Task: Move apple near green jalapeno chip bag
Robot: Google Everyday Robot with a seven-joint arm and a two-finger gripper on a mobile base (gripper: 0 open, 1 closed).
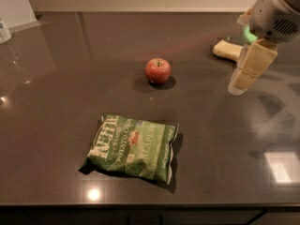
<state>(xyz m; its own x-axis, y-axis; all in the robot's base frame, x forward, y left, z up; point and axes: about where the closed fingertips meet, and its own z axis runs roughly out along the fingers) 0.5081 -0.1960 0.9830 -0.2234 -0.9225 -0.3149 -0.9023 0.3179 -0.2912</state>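
Camera view: apple (158, 70) lies left of my end effector (243, 81) — open — green jalapeno chip bag (133, 146) nearer, further left.

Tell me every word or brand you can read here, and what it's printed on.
"KETTLE": large white letters on the green jalapeno chip bag.
"JALAPENO": same bag, on its right part.
Smaller print on the bag: too blurred to read.
The apple and the gripper, hovering at the right above the counter, show no text.
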